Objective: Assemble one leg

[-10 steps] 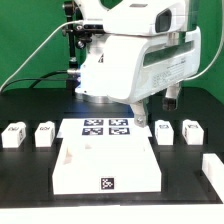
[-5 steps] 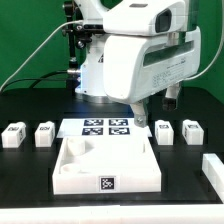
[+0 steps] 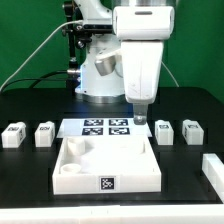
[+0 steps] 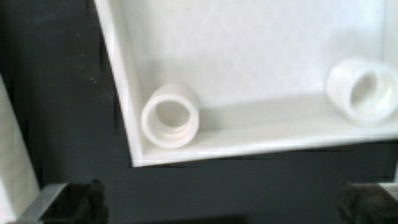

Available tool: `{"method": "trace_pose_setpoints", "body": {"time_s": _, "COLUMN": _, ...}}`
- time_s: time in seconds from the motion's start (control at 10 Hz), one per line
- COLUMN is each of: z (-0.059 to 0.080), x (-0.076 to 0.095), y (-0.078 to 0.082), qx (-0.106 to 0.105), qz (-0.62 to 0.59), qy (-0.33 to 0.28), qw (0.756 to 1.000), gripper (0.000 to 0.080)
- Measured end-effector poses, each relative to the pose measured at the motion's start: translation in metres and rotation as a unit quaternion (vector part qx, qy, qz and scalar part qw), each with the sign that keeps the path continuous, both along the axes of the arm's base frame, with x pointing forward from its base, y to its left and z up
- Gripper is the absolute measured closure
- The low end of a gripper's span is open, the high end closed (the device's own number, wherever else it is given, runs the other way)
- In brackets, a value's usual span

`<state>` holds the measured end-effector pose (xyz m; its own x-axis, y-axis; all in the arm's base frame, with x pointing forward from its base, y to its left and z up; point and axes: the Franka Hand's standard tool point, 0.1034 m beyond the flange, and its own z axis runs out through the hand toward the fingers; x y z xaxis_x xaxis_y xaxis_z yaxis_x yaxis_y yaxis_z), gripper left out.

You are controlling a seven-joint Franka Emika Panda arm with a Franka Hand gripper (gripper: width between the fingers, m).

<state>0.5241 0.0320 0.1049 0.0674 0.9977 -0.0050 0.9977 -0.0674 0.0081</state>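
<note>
Four small white legs with tags stand in a row on the black table: two at the exterior view's left (image 3: pixel 13 134) (image 3: pixel 45 132) and two at its right (image 3: pixel 165 131) (image 3: pixel 191 130). My gripper (image 3: pixel 140 117) hangs pointing down over the back right of the large white panel (image 3: pixel 120 158), left of the nearer right leg. It is open and holds nothing. In the wrist view my gripper (image 4: pixel 222 205) has its fingertips (image 4: pixel 71 200) wide apart over dark table, beside the panel's corner (image 4: pixel 267 130) with two round sockets (image 4: pixel 173 118) (image 4: pixel 368 90).
The marker board (image 3: pixel 105 127) lies flat behind the panel. Another white part (image 3: pixel 213 170) lies at the exterior view's far right edge. The robot base and cables stand at the back. A white edge (image 4: pixel 13 150) shows at the side of the wrist view.
The arm has swung and turned: the bulky hand that leaned across the exterior view's right now hangs straight down and narrower. The legs have not moved.
</note>
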Motion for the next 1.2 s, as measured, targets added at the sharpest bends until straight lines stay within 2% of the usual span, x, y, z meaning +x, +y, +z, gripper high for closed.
{"method": "trace_pose_setpoints", "body": {"time_s": 0.2, "z": -0.001, "x": 0.000, "y": -0.002, "qx": -0.005, "qz": 0.076, "qy": 0.000, "qw": 0.997, "gripper": 0.0150}}
{"method": "trace_pose_setpoints", "body": {"time_s": 0.5, "z": -0.003, "x": -0.004, "y": -0.006, "qx": -0.005, "qz": 0.065, "qy": 0.001, "qw": 0.998, "gripper": 0.0150}}
{"method": "trace_pose_setpoints", "body": {"time_s": 0.7, "z": -0.024, "x": -0.055, "y": -0.025, "qx": -0.003, "qz": 0.053, "qy": 0.011, "qw": 0.999, "gripper": 0.0150}}
{"method": "trace_pose_setpoints", "body": {"time_s": 0.9, "z": -0.045, "x": -0.084, "y": -0.039, "qx": 0.002, "qz": 0.048, "qy": 0.021, "qw": 0.999, "gripper": 0.0150}}
{"method": "trace_pose_setpoints", "body": {"time_s": 1.0, "z": -0.056, "x": -0.089, "y": -0.044, "qx": 0.005, "qz": 0.041, "qy": 0.032, "qw": 0.999, "gripper": 0.0150}}
{"method": "trace_pose_setpoints", "body": {"time_s": 1.2, "z": -0.069, "x": -0.089, "y": -0.042, "qx": 0.008, "qz": 0.030, "qy": 0.037, "qw": 0.999, "gripper": 0.0150}}
